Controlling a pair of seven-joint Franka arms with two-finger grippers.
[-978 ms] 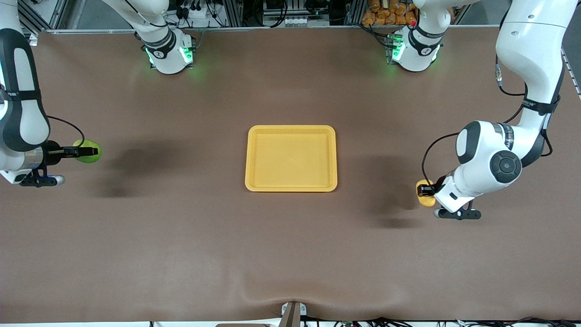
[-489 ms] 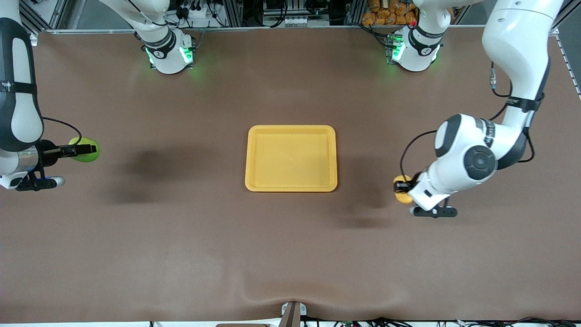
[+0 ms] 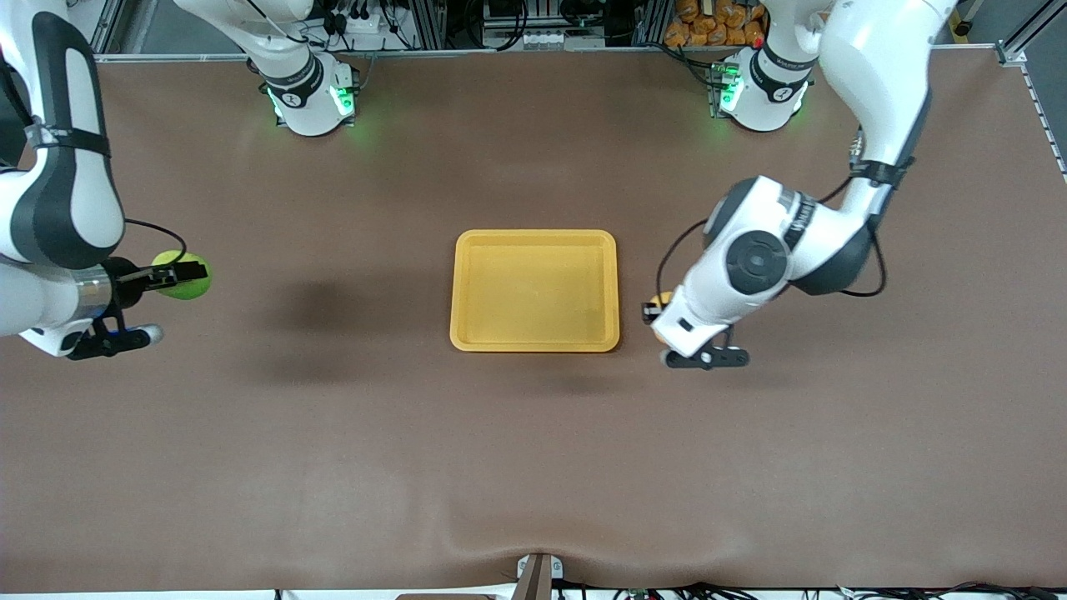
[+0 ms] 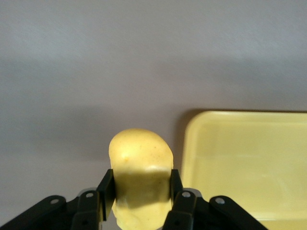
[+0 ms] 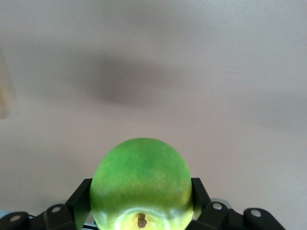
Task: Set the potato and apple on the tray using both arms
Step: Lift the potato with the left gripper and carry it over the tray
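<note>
While airborne, potato (image 4: 140,177) within left pincer (image 4: 140,199).

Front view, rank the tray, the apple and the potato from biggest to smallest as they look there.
1. The tray, by far the largest.
2. The apple, held in the right gripper.
3. The potato: only a sliver shows past the left gripper and arm, so its rank below the apple is unsure.

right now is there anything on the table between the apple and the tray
No. In the front view only bare brown table and a shadow lie between the apple, held up by the right gripper, and the tray.
</note>
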